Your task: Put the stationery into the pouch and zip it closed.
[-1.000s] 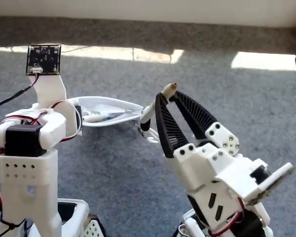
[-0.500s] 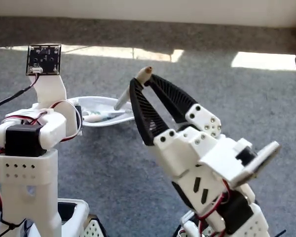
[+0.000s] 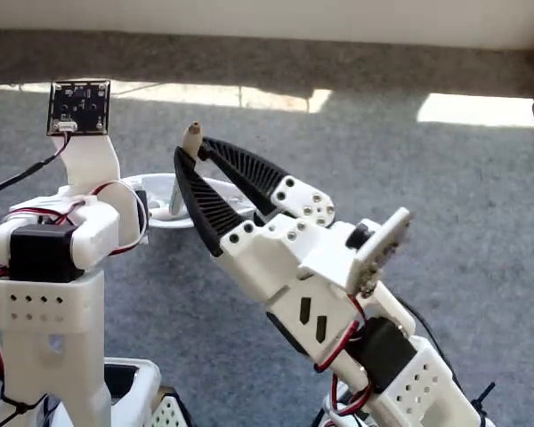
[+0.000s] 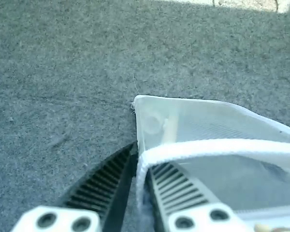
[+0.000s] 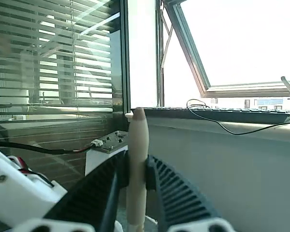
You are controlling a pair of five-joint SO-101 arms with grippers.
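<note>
1. The right gripper (image 3: pixel 193 153) is clamped on a slim cream-coloured pen (image 3: pixel 191 135), gripping it near its upper end so the lower end slants down over the opening beneath; I cannot tell whether that end touches the fabric
2. Just beyond, the left gripper (image 4: pixel 139 159) is pinched narrow on the rim of the white translucent mesh pouch (image 4: pixel 198 121), apparently to lift that edge and hold the mouth open for the pen
3. The pouch hangs from the left gripper above the grey carpet-textured desk (image 4: pixel 63 67), mouth gaping upward, and pale pieces seem to lie inside; the zip is not yet closed
</note>
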